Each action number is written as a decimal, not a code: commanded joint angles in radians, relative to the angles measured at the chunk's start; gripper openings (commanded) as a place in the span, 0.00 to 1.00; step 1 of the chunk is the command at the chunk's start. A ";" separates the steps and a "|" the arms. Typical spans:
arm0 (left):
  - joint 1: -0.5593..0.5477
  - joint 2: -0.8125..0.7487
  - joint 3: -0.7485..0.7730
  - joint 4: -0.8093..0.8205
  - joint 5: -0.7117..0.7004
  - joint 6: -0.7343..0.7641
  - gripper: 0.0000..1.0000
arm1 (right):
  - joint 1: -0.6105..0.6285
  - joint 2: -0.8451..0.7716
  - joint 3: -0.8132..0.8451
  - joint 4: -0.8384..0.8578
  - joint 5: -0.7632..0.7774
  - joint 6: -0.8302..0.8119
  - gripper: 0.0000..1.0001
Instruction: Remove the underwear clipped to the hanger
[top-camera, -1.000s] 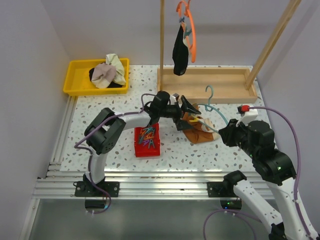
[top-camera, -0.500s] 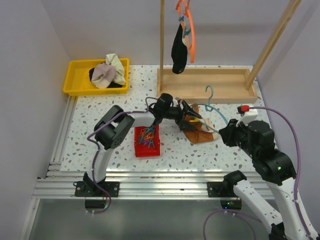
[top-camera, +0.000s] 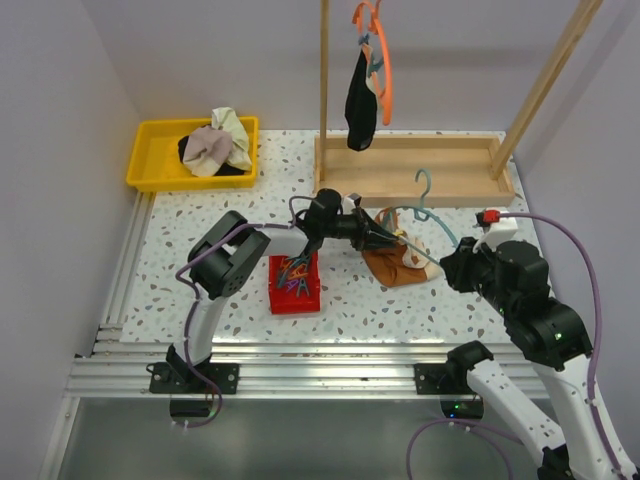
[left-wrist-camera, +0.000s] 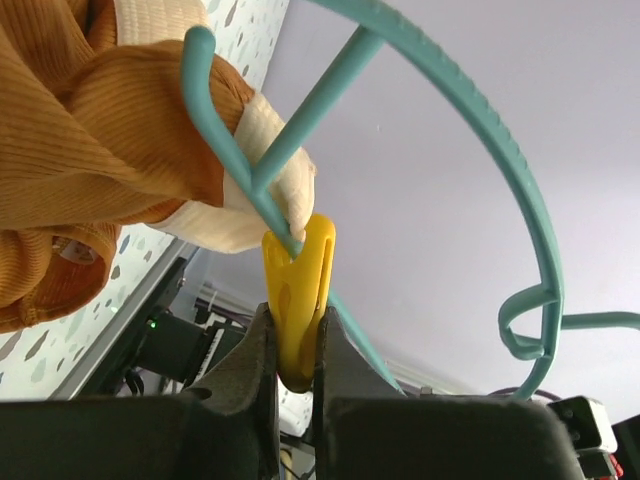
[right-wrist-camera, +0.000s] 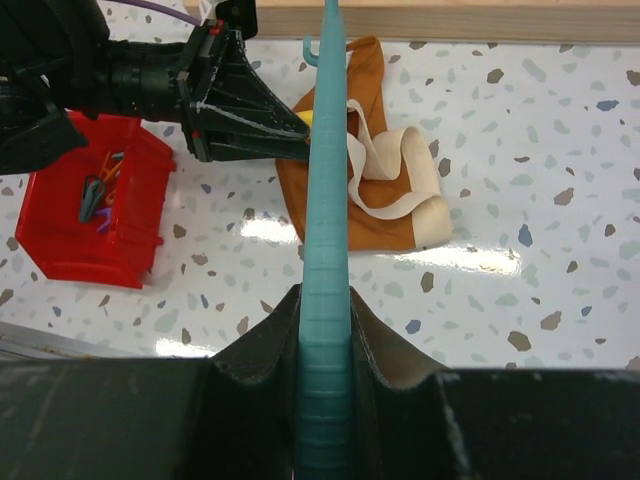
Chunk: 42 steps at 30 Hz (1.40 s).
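Observation:
The rust-brown and cream underwear (top-camera: 395, 264) lies on the table, pinned to a teal hanger (top-camera: 427, 196) by a yellow clip (left-wrist-camera: 298, 285). My left gripper (left-wrist-camera: 292, 345) is shut on that clip's tail end, and cream fabric sits at the clip's mouth. My right gripper (right-wrist-camera: 326, 310) is shut on the teal hanger's (right-wrist-camera: 326, 200) bar, which runs over the garment (right-wrist-camera: 395, 225). A black and white underwear (top-camera: 360, 100) hangs from an orange hanger (top-camera: 385, 85) on the wooden rack.
A red bin (top-camera: 295, 283) of coloured clips stands left of the garment. A yellow tray (top-camera: 150, 165) at the back left holds a pale cloth bundle. The wooden rack's base (top-camera: 415, 172) and posts stand behind the garment.
My left gripper went from wide open to shut on the yellow clip, reaching a little further right. The right arm and hanger kept still.

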 joint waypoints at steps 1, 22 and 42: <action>0.011 -0.032 -0.008 0.104 0.027 -0.008 0.00 | -0.003 0.007 0.016 0.047 0.035 -0.010 0.00; 0.091 -0.636 -0.104 -1.093 -0.413 1.098 0.00 | -0.003 0.024 0.049 0.065 0.092 0.097 0.00; 0.091 -0.686 -0.250 -1.186 -0.632 1.258 0.22 | -0.001 0.280 0.528 0.160 0.227 0.033 0.00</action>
